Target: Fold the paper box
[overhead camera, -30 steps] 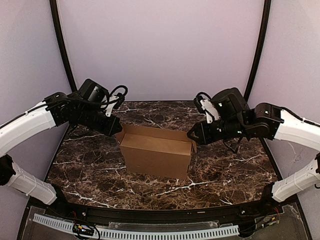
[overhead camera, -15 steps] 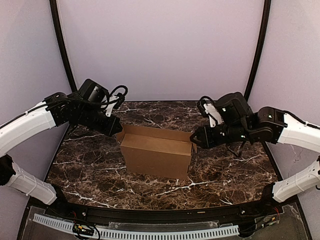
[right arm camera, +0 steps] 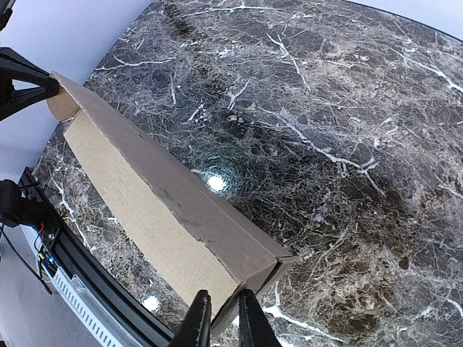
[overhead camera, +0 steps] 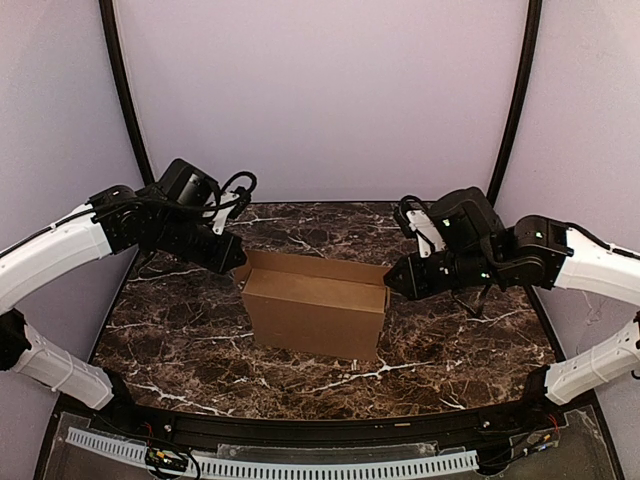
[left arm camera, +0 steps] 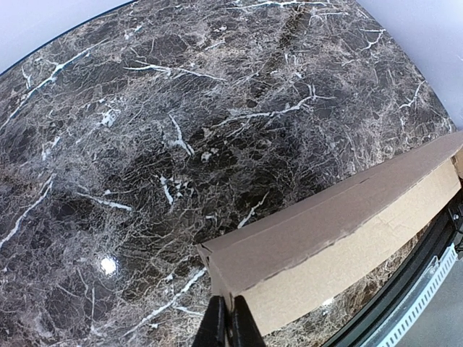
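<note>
Holding paper box [overhead camera: 315, 312] by one end, left gripper pinched on cardboard and right gripper closing at the other end; might rip if tugged apart.

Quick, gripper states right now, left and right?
Left gripper: closed, pinching the paper box at one end.
Right gripper: jaws astride the box's other end; grip cannot be told.

Dark brown marble-patterned tabletop [overhead camera: 200, 330], veined in white, across the middle of the top view and filling most of both wrist views. Small bright glare spot [left arm camera: 108, 265] low at the left of the left wrist view, another glare spot [right arm camera: 215, 182] mid-frame in the right wrist view. Plain pale lilac walls [overhead camera: 320, 90] behind and at both sides. Black curved tube [overhead camera: 122, 90] at upper left, second black tube [overhead camera: 520, 90] at upper right. White slotted strip [overhead camera: 300, 467] along the bottom edge, black rim [overhead camera: 330, 432] just above it.
</note>
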Controlling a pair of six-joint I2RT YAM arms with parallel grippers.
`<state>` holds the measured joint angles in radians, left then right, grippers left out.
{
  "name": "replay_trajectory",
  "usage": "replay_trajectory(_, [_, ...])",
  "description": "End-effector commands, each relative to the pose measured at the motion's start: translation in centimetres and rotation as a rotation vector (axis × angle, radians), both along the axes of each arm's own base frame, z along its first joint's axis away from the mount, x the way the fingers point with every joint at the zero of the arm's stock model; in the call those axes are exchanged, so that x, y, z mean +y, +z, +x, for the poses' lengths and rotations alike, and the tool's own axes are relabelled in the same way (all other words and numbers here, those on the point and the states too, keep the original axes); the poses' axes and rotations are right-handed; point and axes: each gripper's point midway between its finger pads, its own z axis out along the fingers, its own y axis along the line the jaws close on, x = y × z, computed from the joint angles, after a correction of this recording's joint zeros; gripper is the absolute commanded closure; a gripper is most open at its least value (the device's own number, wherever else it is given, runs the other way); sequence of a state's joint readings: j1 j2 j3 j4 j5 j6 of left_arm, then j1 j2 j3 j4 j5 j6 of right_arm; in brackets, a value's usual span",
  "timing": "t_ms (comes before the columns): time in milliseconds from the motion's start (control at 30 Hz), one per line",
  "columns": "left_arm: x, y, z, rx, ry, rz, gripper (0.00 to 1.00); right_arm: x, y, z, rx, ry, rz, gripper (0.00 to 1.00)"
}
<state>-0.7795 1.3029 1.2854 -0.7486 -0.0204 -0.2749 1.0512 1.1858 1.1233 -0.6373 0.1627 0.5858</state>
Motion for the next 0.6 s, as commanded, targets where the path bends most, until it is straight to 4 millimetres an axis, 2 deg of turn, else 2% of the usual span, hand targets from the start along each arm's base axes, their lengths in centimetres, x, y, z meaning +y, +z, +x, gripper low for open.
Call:
replay_trajectory(0, [-0.6, 0.4, -1.0, 0.005, -0.019, -0.032, 0.96, 0.5, 0.4, 0.3, -0.019, -0.006, 0.009, 0.87])
replay_trajectory(567, [-2.3, 0.6, -2.4, 0.009, -0.035, -0.058, 0.96, 0.6, 1.1, 1.0, -0.047, -0.024, 0.001, 0.95])
